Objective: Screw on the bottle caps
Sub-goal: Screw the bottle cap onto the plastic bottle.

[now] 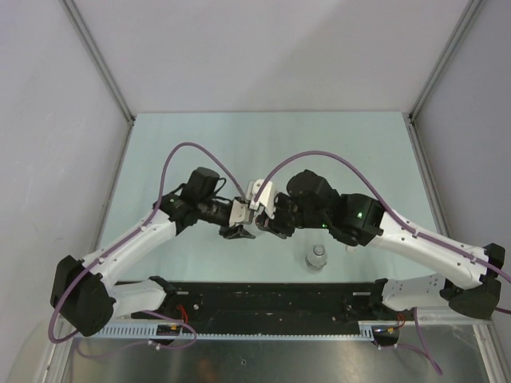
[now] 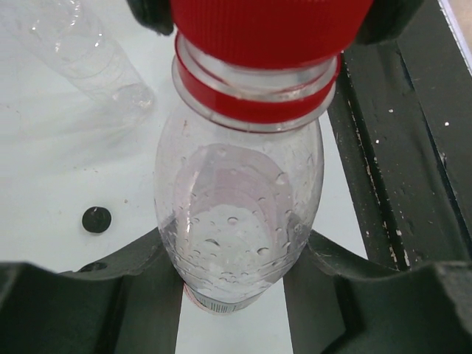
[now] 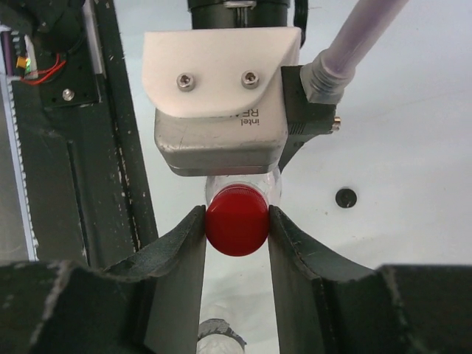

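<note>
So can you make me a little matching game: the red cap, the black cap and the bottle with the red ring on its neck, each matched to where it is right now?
Things:
1. red cap
2. black cap
3. red-ringed bottle

Places:
A. gripped around its body by the left claw
B. lying loose on the table
C. pinched in the right claw, on top of a bottle's neck

Pairs: 1-C, 2-B, 3-A

clear bottle (image 2: pixel 240 214) in left gripper (image 2: pixel 236 276), 6 o'clock | red cap (image 2: pixel 269 29) on neck, 12 | second bottle (image 2: pixel 88 55) standing, 11 | black cap (image 2: pixel 96 219), 8
</note>
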Robot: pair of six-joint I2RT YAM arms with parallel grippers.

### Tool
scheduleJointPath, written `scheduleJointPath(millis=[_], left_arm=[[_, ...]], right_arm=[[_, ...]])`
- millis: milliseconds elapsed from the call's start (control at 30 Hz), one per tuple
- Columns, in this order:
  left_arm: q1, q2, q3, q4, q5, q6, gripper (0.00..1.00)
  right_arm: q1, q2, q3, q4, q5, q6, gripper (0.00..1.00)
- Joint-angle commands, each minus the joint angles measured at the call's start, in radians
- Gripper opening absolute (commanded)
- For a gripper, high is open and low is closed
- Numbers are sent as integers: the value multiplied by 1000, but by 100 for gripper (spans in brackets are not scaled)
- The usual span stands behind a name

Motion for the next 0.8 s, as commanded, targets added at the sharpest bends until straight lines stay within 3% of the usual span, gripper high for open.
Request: scheduleJointPath(millis=[0, 167, 400, 633, 700, 767], left_arm=[[8, 13, 108, 40, 38, -69, 52], [9, 36, 161, 43, 50, -109, 52], [9, 55, 193, 76, 31, -148, 52], [9, 71, 164, 206, -61, -224, 52], [10, 80, 156, 239, -89, -240, 52], [10, 94, 155, 266, -109, -258, 52]], right_arm=[[10, 33, 24, -1, 99, 120, 31], [14, 70, 24, 64, 304, 320, 29], [23, 152, 24, 93, 550, 761, 21], [24, 230, 27, 123, 601, 1082, 18], [24, 242, 28, 129, 626, 1151, 8], [29, 247, 28, 143, 668, 1210, 6]])
